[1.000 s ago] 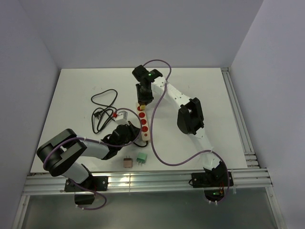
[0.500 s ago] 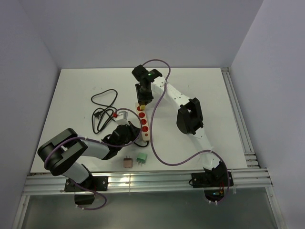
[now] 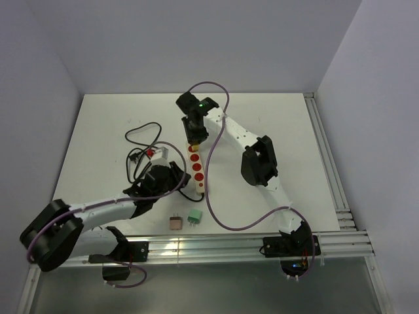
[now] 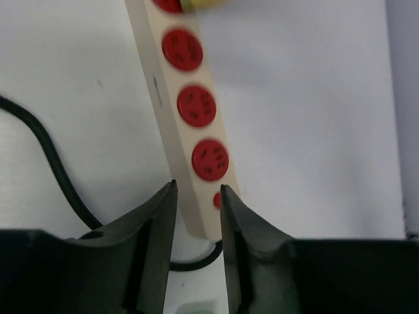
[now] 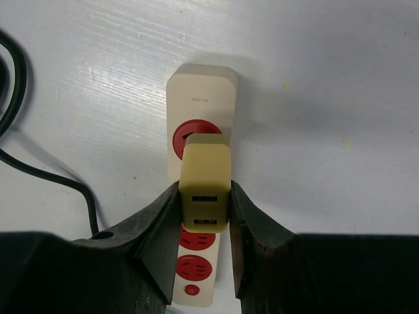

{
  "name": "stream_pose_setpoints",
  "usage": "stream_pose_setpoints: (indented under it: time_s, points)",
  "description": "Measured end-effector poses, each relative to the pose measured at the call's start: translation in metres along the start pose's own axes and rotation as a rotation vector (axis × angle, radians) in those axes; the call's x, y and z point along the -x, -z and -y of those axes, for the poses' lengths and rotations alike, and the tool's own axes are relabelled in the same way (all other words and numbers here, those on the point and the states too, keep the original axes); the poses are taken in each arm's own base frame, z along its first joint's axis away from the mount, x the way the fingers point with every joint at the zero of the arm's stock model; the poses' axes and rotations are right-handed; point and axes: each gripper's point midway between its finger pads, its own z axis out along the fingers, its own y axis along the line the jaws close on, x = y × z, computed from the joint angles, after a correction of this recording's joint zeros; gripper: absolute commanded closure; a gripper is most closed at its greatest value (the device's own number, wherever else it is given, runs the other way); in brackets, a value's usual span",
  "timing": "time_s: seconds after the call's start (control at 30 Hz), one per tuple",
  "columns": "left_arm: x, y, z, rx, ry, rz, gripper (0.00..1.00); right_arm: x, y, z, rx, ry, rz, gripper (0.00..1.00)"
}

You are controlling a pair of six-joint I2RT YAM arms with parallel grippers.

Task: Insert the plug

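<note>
A cream power strip (image 3: 197,171) with red sockets lies mid-table, running near to far. My right gripper (image 3: 194,133) is shut on a yellow plug (image 5: 205,183), a block with two USB slots. The plug stands over the strip's (image 5: 201,91) farthest socket, with both fingers pressed on its sides. My left gripper (image 4: 198,190) hovers above the near end of the strip (image 4: 190,111). Its jaws stand apart with nothing pinched between them. From above, the left gripper (image 3: 170,176) sits just left of the strip's near end.
A coiled black cable (image 3: 141,154) lies left of the strip. A brown plug (image 3: 175,222) and a green plug (image 3: 194,217) rest near the front edge. Purple arm cables loop over the middle.
My left gripper has opened and its arm has drawn back and risen toward the table's left front. My right gripper with the yellow plug turned slightly.
</note>
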Motion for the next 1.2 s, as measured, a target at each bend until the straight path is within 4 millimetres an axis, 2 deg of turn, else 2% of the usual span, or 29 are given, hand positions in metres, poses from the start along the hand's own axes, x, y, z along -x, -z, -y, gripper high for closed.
stream_pose_setpoints:
  time_s: [0.07,0.17,0.23,0.3,0.4,0.47,0.53,0.63,0.7,0.83,0.97,1.2]
  points:
    - [0.030,0.005,0.003,0.013,0.031,0.054,0.61,0.000,0.000,-0.001,0.002,0.009,0.001,1.00]
    - [0.091,0.008,0.007,0.034,0.086,0.167,0.63,-0.001,0.000,-0.001,0.006,0.014,-0.003,1.00]
    - [0.133,0.006,0.005,0.052,0.119,0.236,0.64,0.000,0.000,-0.001,0.011,0.016,-0.006,1.00]
    - [0.172,-0.002,-0.006,0.076,0.140,0.283,0.71,-0.001,-0.001,0.000,0.017,0.015,-0.010,1.00]
    - [0.192,-0.020,-0.024,0.099,0.159,0.269,0.75,-0.002,-0.001,0.000,0.028,0.012,-0.008,1.00]
    - [0.194,-0.039,-0.043,0.106,0.174,0.223,0.75,-0.001,-0.001,0.000,0.037,0.009,-0.002,1.00]
    - [0.184,-0.057,-0.061,0.109,0.194,0.151,0.76,-0.001,-0.001,0.000,0.046,0.007,-0.002,1.00]
    - [0.172,-0.088,-0.073,0.081,0.212,0.041,0.78,-0.001,-0.001,0.000,0.056,0.005,-0.006,1.00]
    - [0.170,-0.111,-0.073,0.040,0.214,-0.015,0.80,-0.001,-0.001,0.000,0.060,0.005,-0.007,1.00]
    - [0.167,-0.146,-0.064,-0.074,0.213,-0.087,0.80,-0.001,-0.001,0.000,0.063,0.006,-0.007,1.00]
    - [0.164,-0.167,-0.059,-0.144,0.210,-0.131,0.79,0.000,0.000,0.001,0.068,0.003,-0.010,1.00]
    - [0.171,-0.193,-0.042,-0.253,0.182,-0.167,0.80,0.001,-0.001,0.001,0.083,-0.008,-0.019,1.00]
